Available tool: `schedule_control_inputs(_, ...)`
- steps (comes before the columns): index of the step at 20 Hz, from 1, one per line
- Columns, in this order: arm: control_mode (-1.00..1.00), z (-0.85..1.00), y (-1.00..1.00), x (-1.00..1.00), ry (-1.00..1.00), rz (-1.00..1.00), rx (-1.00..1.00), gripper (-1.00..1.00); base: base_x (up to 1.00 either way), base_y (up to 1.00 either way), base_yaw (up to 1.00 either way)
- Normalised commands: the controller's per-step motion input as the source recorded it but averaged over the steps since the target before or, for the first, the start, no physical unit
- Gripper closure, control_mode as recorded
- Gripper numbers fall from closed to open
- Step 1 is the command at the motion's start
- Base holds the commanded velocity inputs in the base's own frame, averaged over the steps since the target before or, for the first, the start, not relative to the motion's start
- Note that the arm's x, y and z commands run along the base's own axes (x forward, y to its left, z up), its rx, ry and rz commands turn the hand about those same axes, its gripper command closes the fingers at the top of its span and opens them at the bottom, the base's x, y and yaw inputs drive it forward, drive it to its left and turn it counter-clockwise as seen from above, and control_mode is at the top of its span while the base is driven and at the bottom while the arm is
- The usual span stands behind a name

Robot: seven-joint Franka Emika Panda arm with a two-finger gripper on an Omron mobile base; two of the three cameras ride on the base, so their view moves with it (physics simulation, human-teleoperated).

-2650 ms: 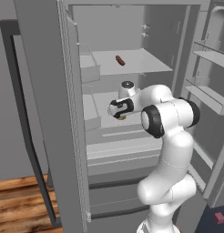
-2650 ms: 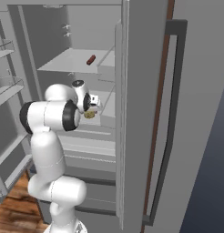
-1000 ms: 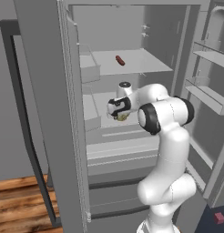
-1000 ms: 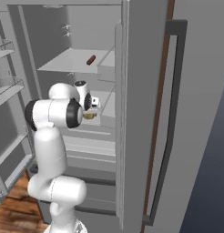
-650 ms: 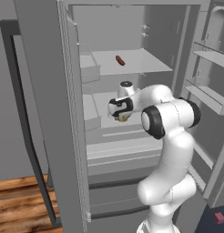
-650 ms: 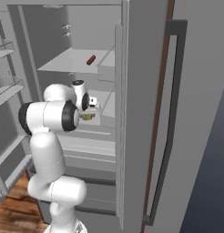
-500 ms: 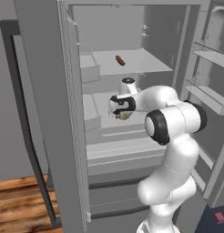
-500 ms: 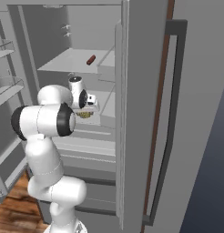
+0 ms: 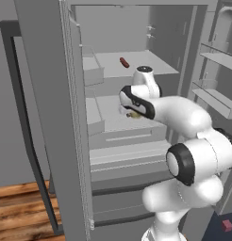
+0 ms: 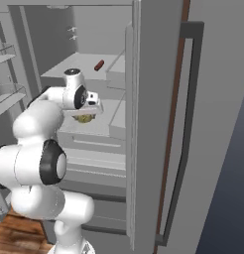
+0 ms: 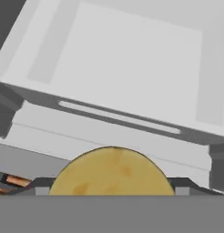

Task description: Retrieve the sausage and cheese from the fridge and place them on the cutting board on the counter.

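In the middle of the left base view stands the fridge [image 9: 42,94], with its left door's edge well to the left of my forearm. Inside, the sausage [image 9: 123,62] lies on the upper shelf [image 9: 151,66], 1 level above my gripper [image 9: 132,112] and farther back. Its long axis runs slantwise from back-left to front-right in this view.

My gripper hangs over the middle shelf with its jaws spread wide around the cheese [image 9: 133,114], a round yellow piece that fills the gap between them. In the hand view the cheese [image 11: 111,170] sits between my 2 finger tips [image 11: 41,189], and below it are the pale bin [image 11: 132,68] and the drawer fronts. I judge it to be gripped, not just straddled.

The open room is toward me, straight out through the doorway. To the right, the door racks [image 9: 217,99] stand close to my elbow. The upper shelf's front lip is close over my wrist, so I judge a level pull-back safer than a lift.
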Motion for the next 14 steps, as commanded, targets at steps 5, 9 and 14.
schedule_control_inputs(5,-1.00,0.68,-0.02,-0.98,0.02,0.00,0.00,1.00,0.00,0.00,0.00)
schedule_control_inputs(9,-1.00,0.33,0.00,-0.69,0.02,0.00,0.00,1.00,0.00,0.00,0.00)
schedule_control_inputs(14,-1.00,0.00,0.00,0.00,0.00,0.00,0.00,1.00,0.00,0.00,0.00)
